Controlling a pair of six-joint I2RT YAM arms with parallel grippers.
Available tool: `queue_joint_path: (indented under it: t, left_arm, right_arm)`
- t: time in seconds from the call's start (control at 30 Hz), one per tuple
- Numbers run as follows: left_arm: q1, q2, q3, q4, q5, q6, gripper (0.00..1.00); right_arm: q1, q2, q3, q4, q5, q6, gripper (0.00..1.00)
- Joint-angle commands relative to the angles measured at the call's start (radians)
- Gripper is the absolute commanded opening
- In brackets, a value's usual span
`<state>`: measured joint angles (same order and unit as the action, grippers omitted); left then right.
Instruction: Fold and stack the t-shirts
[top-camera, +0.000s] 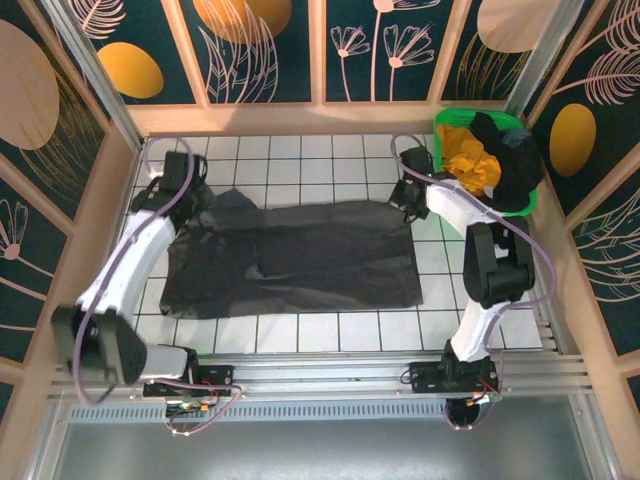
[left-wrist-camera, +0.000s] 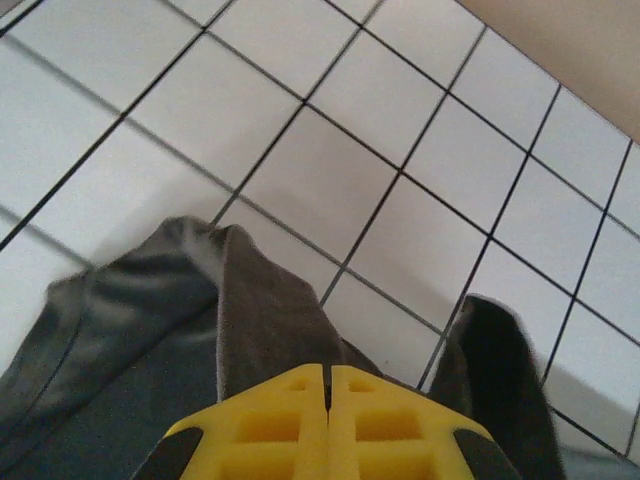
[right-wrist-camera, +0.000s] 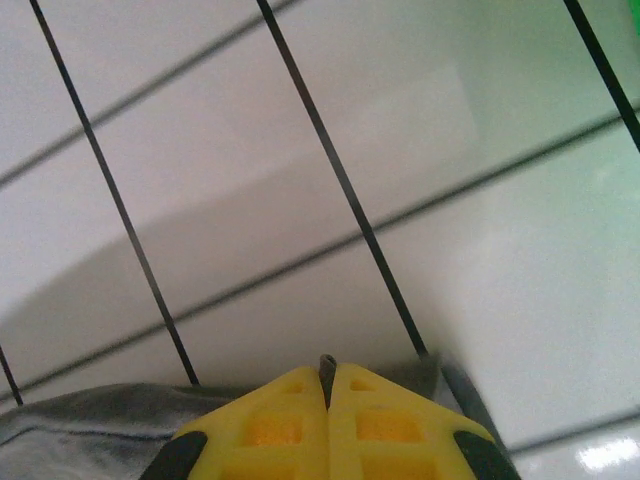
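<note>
Overhead, basket (top-camera: 530, 205) shows; close-up, left tool (left-wrist-camera: 328, 375), right tool (right-wrist-camera: 327, 368) pinch charcoal trousers (top-camera: 300, 255).

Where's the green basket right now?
In the top view, the green mesh basket sits at the far right corner of the table, beyond the spread charcoal trousers, with a yellow t-shirt and a black t-shirt piled inside.

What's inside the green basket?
A crumpled yellow t-shirt and a black t-shirt sit piled in the green basket. Anything lying beneath them is covered, so I can't tell.
</note>
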<state>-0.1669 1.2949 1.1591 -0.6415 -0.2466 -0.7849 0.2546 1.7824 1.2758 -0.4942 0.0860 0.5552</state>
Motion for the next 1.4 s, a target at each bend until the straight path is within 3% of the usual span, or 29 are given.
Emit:
queue_joint_path:
  t: [0.0,0.17,0.3,0.63,0.93,0.97,1.07,1.13,1.27,1.37]
  left_arm:
    - [-0.006,-0.164,-0.14,-0.044,-0.016,-0.148,0.0]
    - [-0.006,-0.35,-0.353,-0.118,0.065,-0.279,0.0]
    - [-0.006,-0.41,-0.453,-0.178,0.093,-0.336,0.0]
    - [-0.006,-0.419,-0.375,-0.301,0.011,-0.396,0.0]
    - [-0.006,-0.44,-0.429,-0.348,-0.005,-0.43,0.0]
    - [-0.006,-0.439,-0.442,-0.352,-0.008,-0.434,0.0]
    - [-0.006,-0.432,-0.488,-0.338,0.001,-0.447,0.0]
    - [-0.006,-0.423,-0.516,-0.313,0.021,-0.451,0.0]
    - [-0.006,-0.403,-0.55,-0.268,0.04,-0.46,0.01]
    - [-0.006,-0.388,-0.539,-0.25,0.031,-0.461,0.09]
  right_arm:
    - [0.007,-0.1,-0.118,-0.005,0.025,0.006,0.0]
    - [0.005,-0.155,-0.274,0.003,-0.01,0.03,0.0]
    - [-0.004,-0.142,-0.333,0.019,-0.023,0.047,0.0]
    - [-0.005,-0.172,-0.26,-0.032,0.033,0.029,0.0]
    - [-0.007,-0.275,-0.366,-0.054,0.023,0.049,0.0]
    - [-0.009,-0.276,-0.382,-0.053,0.012,0.056,0.02]
    - [-0.02,-0.291,-0.406,-0.057,0.007,0.084,0.24]
    - [-0.027,-0.313,-0.402,-0.055,0.008,0.101,0.33]
    - [-0.025,-0.324,-0.356,-0.054,0.001,0.123,0.34]
    - [-0.016,-0.309,-0.319,-0.046,-0.015,0.138,0.31]
